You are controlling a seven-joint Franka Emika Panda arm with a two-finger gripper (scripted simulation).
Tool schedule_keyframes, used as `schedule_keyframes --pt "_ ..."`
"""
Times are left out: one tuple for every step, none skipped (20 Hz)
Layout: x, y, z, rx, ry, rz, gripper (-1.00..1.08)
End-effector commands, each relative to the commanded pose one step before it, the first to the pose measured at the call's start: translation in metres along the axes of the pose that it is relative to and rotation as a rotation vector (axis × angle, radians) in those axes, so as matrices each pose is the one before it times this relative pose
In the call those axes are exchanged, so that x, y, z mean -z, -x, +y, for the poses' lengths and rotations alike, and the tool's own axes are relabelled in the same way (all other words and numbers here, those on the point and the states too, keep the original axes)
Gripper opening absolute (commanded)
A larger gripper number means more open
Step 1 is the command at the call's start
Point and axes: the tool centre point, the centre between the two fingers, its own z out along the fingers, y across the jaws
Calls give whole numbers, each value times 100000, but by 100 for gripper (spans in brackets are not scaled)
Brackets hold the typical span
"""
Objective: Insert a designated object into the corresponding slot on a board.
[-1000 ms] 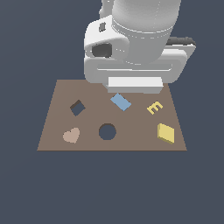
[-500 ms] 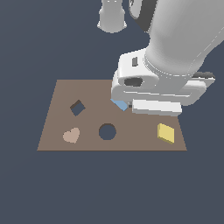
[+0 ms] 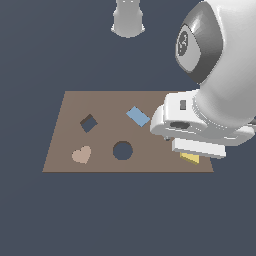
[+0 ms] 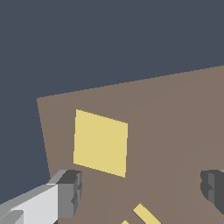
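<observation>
The yellow diamond block (image 4: 100, 143) lies flat on the brown board (image 4: 175, 109) near one of its corners. In the exterior view only a sliver of the yellow block (image 3: 190, 158) shows beneath the arm's white hand. My gripper (image 4: 141, 189) hangs above the board just beside the block, open, with its two dark fingertips (image 4: 70, 192) spread wide and nothing between them. The dark diamond slot (image 3: 88, 123) sits on the board (image 3: 110, 102) at the exterior view's left, far from the gripper (image 3: 196, 149).
A blue rectangle (image 3: 137, 116), a dark round hole (image 3: 122, 150) and a tan heart (image 3: 81, 154) are on the board. A piece of the yellow letter E (image 4: 146, 214) shows by the fingers. The arm's bulk covers the board's end at the exterior view's right.
The arm has swung toward the exterior view's right and front, coming over the yellow block and covering the letter E. Nothing on the board has moved.
</observation>
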Motion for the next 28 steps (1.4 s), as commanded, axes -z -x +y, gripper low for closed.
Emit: schedule_keyframes --pt "-739 -572 -987 -1804 -80 23 100" --pt "-238 -166 -319 -501 -24 -30 100" --pt "-214 -152 -286 -454 -22 -27 100" --pt "-191 -138 -255 -407 -20 -24 100" --pt "-169 -124 -228 -361 -18 -21 100" --pt "-148 -111 -202 -315 -16 -19 100" --pt "-128 -100 -172 -280 -15 -17 100" --pt "-108 -88 -148 -238 -13 -14 100" --pt "-90 -77 -124 -201 -11 -12 100" --pt "-73 -64 -104 -161 -9 -10 100" --pt "-57 -54 -81 -129 -8 -8 100" --pt "-42 -42 -61 -97 -6 -6 100" --pt "-29 -31 -42 -69 -4 -4 100" --pt "-17 -21 -19 -49 -3 -3 100" --pt "-5 -2 -16 0 0 0 100" --pt "10 61 40 122 15 -39 100" --pt "-41 -1 -3 0 0 0 100" --pt "-122 -4 -8 0 0 0 100" --pt "-203 -5 -13 0 0 0 100" --pt "-274 -21 14 -47 -6 13 100" --pt "-367 -7 -21 0 0 0 100" --pt "-356 -19 11 -47 -5 14 100" --pt "-286 -2 -15 0 0 0 100" --pt "-204 -1 -10 0 0 0 100" --pt "-112 -15 25 -46 -5 14 100" --pt "-41 0 -2 0 0 0 100" --pt "0 0 0 0 0 0 -100" --pt "0 0 0 0 0 0 -100"
